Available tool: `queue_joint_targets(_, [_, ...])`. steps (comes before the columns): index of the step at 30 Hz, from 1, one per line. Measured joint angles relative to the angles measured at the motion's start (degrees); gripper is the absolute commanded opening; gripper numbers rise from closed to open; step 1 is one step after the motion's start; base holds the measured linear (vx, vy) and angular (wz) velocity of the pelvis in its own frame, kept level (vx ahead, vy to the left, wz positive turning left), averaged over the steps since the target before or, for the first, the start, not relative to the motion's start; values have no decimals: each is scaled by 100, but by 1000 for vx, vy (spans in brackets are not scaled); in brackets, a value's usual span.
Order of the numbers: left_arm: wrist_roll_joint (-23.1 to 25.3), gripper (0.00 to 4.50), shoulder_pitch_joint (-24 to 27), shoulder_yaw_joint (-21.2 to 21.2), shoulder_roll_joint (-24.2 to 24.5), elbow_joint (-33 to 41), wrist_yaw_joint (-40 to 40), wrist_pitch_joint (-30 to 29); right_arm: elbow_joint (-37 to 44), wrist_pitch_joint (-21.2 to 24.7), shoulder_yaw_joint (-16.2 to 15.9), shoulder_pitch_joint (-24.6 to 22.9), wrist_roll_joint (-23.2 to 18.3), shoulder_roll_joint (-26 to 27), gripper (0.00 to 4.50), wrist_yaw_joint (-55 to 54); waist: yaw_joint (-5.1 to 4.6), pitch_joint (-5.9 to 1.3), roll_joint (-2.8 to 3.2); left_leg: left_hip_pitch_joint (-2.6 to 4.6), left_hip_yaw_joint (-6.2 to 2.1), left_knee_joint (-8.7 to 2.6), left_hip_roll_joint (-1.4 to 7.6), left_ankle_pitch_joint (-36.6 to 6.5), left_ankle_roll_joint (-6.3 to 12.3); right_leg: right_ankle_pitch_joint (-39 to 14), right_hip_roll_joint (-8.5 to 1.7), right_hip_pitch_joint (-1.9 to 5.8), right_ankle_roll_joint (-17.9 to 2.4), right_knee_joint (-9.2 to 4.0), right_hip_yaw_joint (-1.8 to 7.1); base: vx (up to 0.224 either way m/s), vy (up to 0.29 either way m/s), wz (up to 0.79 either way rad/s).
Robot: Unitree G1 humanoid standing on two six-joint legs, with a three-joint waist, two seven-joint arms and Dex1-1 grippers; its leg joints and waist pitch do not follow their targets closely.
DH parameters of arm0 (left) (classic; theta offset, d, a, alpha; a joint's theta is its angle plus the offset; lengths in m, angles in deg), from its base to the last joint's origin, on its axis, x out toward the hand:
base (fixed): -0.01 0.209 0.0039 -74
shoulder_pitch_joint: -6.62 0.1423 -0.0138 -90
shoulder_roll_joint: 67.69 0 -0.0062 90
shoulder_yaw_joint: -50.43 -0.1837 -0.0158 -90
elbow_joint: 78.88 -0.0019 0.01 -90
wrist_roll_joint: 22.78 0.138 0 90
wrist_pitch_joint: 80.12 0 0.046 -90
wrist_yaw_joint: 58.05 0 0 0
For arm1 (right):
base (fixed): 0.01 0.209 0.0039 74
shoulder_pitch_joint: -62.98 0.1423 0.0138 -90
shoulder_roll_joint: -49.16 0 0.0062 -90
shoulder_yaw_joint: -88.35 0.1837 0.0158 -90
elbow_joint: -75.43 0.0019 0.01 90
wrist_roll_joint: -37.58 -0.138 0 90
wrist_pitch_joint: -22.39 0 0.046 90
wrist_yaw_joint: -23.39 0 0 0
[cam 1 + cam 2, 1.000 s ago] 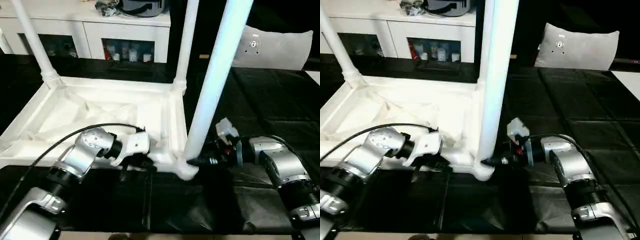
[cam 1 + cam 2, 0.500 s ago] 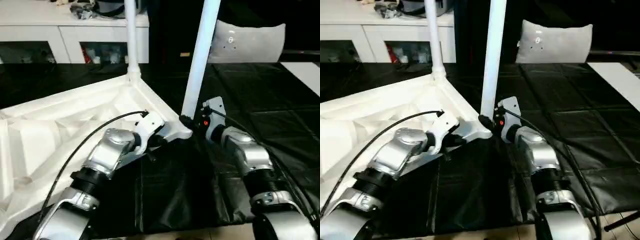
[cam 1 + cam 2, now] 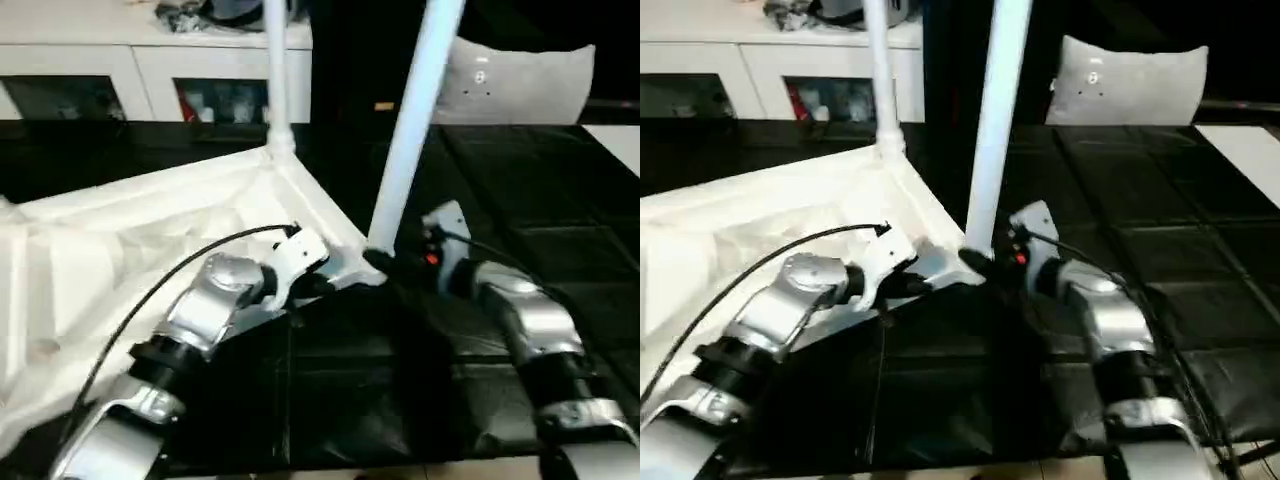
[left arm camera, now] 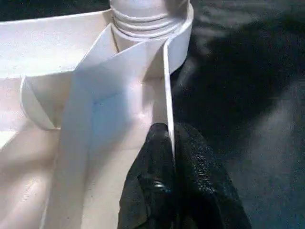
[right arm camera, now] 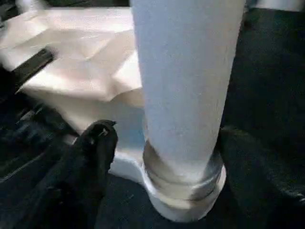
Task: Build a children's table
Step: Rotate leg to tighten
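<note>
The children's table top [image 3: 120,250] lies upside down, white, ribbed side up. One white leg [image 3: 405,160] stands in its near corner socket, and another leg [image 3: 277,80] stands at the far corner. My left gripper [image 4: 170,143] is shut on the thin rim wall just beside that near socket [image 4: 143,19]; in the left eye view the left gripper [image 3: 312,285] sits at the same corner. My right gripper [image 5: 167,131] is open around the leg's [image 5: 186,81] base, with one finger [image 5: 95,148] standing clear of it on each side.
A white cabinet with glass doors [image 3: 150,70] runs along the back. A white cushion [image 3: 520,85] leans at the back right. Black sheeting [image 3: 540,190] covers the surface around the table. A black cable [image 3: 180,270] arcs over my left forearm.
The table top has been turned on the sheeting, and the camera has shifted only slightly. Both grippers stay at the same near corner; the left still pinches the rim and the right stays at the leg's base.
</note>
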Motion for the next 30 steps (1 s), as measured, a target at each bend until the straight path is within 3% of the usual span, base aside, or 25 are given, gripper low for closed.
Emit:
queue_joint_targets(7, [29, 0, -2, -256, 513, -71, -863, 876, 104, -70, -155, -15, -20, -660, 443, 1084, 125, 0, 0, 3, -1, 9, 0, -1, 1, 0, -2, 0, 0, -2, 0, 0, 0, 0])
queue_joint_targets(14, [-125, 0, -8, -378, 866, -92, -1713, 1305, 254, -4, -448, -124, -203, -1102, 443, 2270, 227, 1, 1, 3, -1, 12, 3, -1, 1, 5, -2, 1, -8, 1, -3, 0, 0, 0])
queue_joint_targets(20, [-277, 0, 38, -487, 985, 11, -2233, 1374, 314, -88, -532, -142, -250, -1089, 373, 2633, 267, 0, 0, 4, 0, 18, 4, 0, 1, 4, -3, 2, -6, 3, -2, 0, 0, 0])
queue_joint_targets(24, [-292, 0, 69, -534, 986, 50, -2329, 1484, 315, -142, -625, -142, -279, -1013, 365, 2785, 298, 0, 0, 5, 0, 18, 5, 0, 1, 4, -2, 3, -6, 6, -3, 0, 0, 0])
queue_joint_targets(26, [-295, 0, 69, -538, 983, 51, -2356, 1493, 316, -142, -661, -143, -296, -974, 329, 2813, 309, 0, 0, 5, 0, 18, 5, 0, 0, 4, -2, 3, -6, 7, -2, 0, 0, 0])
queue_joint_targets(30, [-297, 0, 92, -538, 979, 87, -2358, 1494, 315, -170, -698, -143, -323, -885, 313, 2838, 331, 0, 0, 5, 0, 18, 7, 0, 0, 4, -2, 2, -6, 6, -2, 0, 0, 0])
